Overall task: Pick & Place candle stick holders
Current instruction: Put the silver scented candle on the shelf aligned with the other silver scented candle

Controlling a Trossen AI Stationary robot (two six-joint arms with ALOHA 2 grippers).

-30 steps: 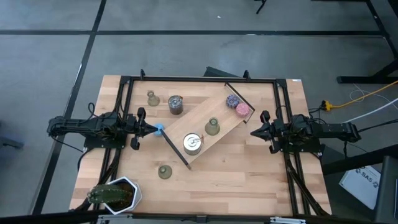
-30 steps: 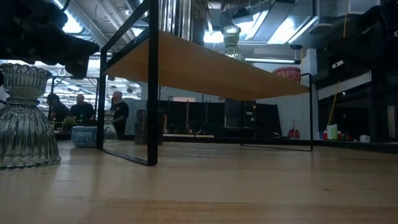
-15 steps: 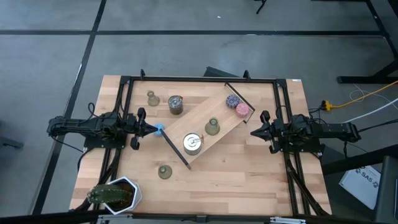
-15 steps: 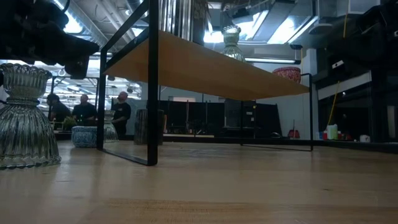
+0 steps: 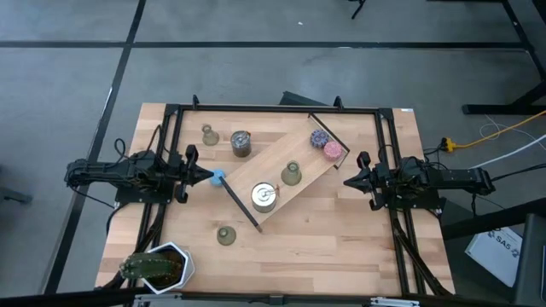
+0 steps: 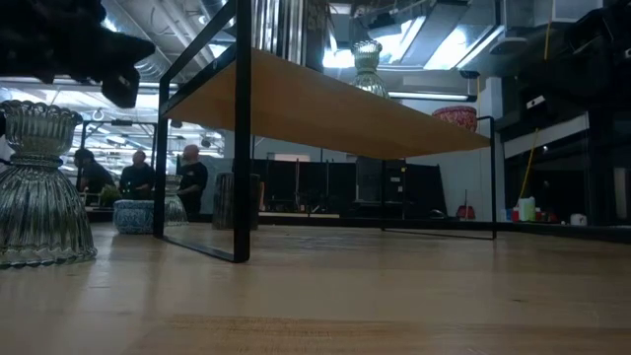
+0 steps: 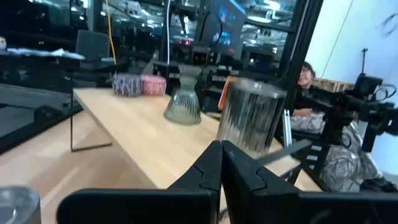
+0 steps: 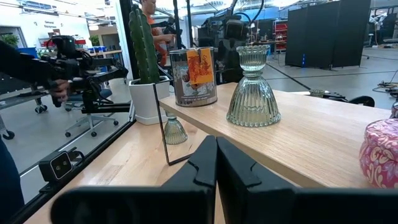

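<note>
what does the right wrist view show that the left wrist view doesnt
Only the right wrist view shows the potted cactus in its white pot and a candle stick holder standing on the table below the shelf, with the left arm across the table.

Only the left wrist view shows the purple puck beside the pink one, a seated person at the far side, and the right arm.

Both show the wooden shelf, the candle stick holder on the shelf, the silver tin, the pink puck, and their own shut fingers in front.
</note>
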